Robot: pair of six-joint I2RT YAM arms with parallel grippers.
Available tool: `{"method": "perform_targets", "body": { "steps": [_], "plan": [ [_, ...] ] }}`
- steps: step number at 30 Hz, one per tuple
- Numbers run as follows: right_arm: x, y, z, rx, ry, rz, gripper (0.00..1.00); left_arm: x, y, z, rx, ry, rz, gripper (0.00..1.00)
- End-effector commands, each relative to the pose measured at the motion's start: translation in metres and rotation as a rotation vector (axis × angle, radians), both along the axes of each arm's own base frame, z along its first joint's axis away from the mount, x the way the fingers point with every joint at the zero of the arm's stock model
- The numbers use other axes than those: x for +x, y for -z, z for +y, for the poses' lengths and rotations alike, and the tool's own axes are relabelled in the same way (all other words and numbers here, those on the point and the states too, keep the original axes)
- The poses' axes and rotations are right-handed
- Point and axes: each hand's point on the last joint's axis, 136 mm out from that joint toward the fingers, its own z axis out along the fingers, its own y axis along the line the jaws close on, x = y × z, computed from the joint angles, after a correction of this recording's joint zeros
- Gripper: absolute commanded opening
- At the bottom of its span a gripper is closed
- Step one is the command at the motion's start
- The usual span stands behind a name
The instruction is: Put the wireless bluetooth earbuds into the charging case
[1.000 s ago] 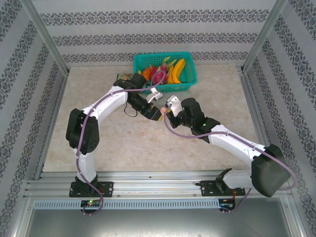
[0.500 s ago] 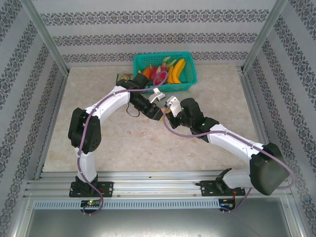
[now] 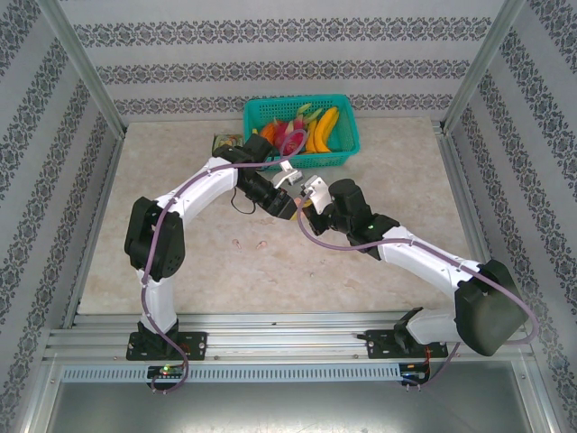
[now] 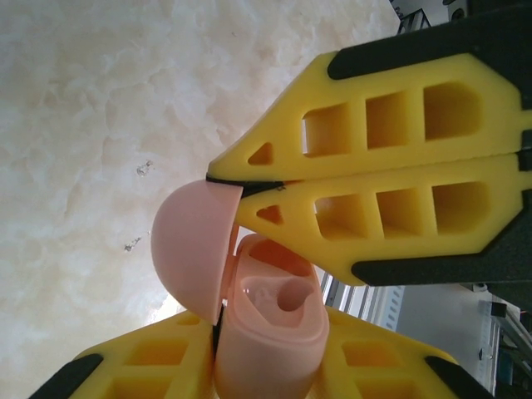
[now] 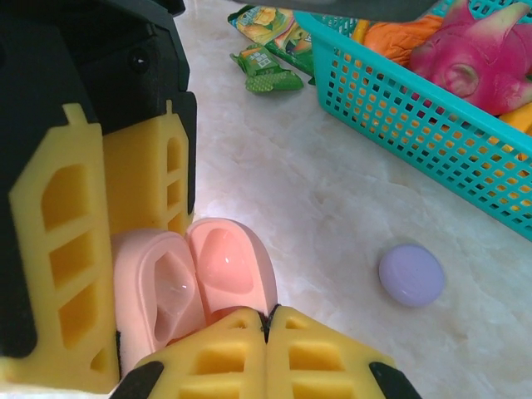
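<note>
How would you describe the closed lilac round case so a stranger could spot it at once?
Start at the teal plastic mesh basket of fruit. Near its wall, on the marble tabletop, lies a smooth lilac plastic disc. Unlike the pink clamshell case, which is open, it is closed and lies alone.

No readable text right now: the green snack packets (image 5: 270,76) carry print, far too blurred to make out; the pink charging case (image 5: 229,266) looks plain, unmarked
</note>
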Motion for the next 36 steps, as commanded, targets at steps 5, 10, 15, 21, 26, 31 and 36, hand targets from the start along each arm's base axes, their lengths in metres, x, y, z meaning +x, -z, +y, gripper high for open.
{"method": "perform_targets", "body": {
  "steps": [5, 10, 15, 21, 26, 31, 36],
  "plan": [
    [0.004, -0.011, 0.009, 0.035, -0.004, -0.014, 0.00, 0.002, -0.014, -0.011, -0.069, 0.021, -0.027, 0.20],
    [0.005, -0.012, 0.008, 0.039, 0.006, -0.011, 0.00, 0.003, -0.013, -0.011, -0.073, 0.019, -0.027, 0.11],
    [0.008, -0.021, -0.003, 0.070, 0.058, -0.006, 0.34, 0.006, -0.011, -0.011, -0.068, 0.006, -0.047, 0.00],
    [-0.004, -0.042, -0.032, 0.157, 0.134, -0.005, 0.60, 0.023, -0.011, 0.005, -0.076, -0.083, -0.118, 0.00],
    [-0.012, -0.039, -0.058, 0.168, 0.233, 0.013, 0.86, 0.037, -0.020, 0.026, -0.107, -0.187, -0.199, 0.00],
    [-0.006, -0.036, -0.073, 0.168, 0.345, 0.046, 0.98, 0.042, -0.031, 0.048, -0.128, -0.281, -0.288, 0.00],
    [0.009, -0.038, -0.091, 0.167, 0.501, 0.071, 0.98, 0.044, -0.044, 0.076, -0.159, -0.400, -0.397, 0.00]
  ]
}}
